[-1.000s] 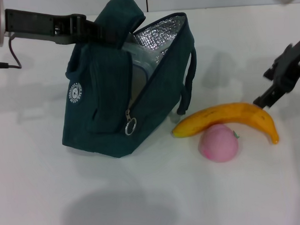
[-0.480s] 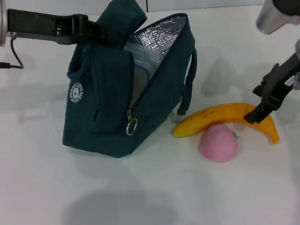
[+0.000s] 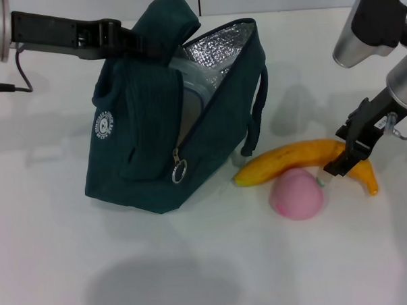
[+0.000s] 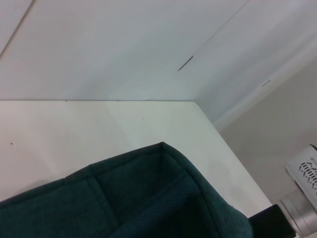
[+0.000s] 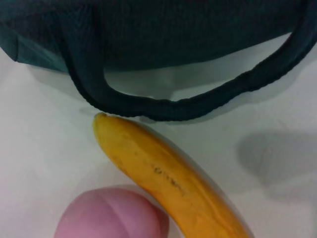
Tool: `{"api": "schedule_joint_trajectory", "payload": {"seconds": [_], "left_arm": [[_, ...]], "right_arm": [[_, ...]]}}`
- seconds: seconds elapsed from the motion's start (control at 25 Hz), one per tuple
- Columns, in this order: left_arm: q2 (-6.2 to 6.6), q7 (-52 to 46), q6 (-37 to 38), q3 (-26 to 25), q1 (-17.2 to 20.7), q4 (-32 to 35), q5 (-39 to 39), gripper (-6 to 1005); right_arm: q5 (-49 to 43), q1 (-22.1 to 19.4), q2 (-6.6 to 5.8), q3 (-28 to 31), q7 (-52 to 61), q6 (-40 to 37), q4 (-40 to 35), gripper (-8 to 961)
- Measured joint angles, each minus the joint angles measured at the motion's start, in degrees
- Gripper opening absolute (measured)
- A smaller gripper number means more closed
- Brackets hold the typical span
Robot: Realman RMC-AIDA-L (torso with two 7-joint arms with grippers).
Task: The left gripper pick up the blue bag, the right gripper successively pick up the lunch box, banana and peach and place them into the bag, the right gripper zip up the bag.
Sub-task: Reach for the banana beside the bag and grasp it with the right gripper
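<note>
Left gripper (image 3: 132,42): clamped on the bag's top edge, holding it up. Bag (image 3: 156,154): upright on the table (image 3: 73,266), mouth open, box (image 3: 187,79) inside. Banana (image 3: 298,158): lying right of bag. Peach (image 3: 296,194): touching banana's front. Right gripper (image 3: 344,161): over banana's right part; fingers open; whether they are closing cannot be told.

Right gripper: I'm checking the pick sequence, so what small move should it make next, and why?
Probably lower a little further and close on the banana. The right gripper sits right at the banana's right part in the head view. The lunch box already shows inside the blue bag, which the left gripper holds at its top edge, and the peach lies beside the banana on the table.
</note>
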Motion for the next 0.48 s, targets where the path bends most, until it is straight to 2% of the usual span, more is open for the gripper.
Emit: {"api": "schedule_joint_trajectory", "payload": {"seconds": [0.4,0.48], "left_arm": [[0.00,0.10,0.08,0.00,0.07,0.10,-0.01,36],[0.00,0.19,0.11,0.00,0.16,0.10,-0.01,36]], "right_arm": [[0.00,0.04,-0.09,0.01,0.22,0.43,0.43,670],[0.00,0.04,-0.09,0.00,0.26,0.42,0.43,529]]}}
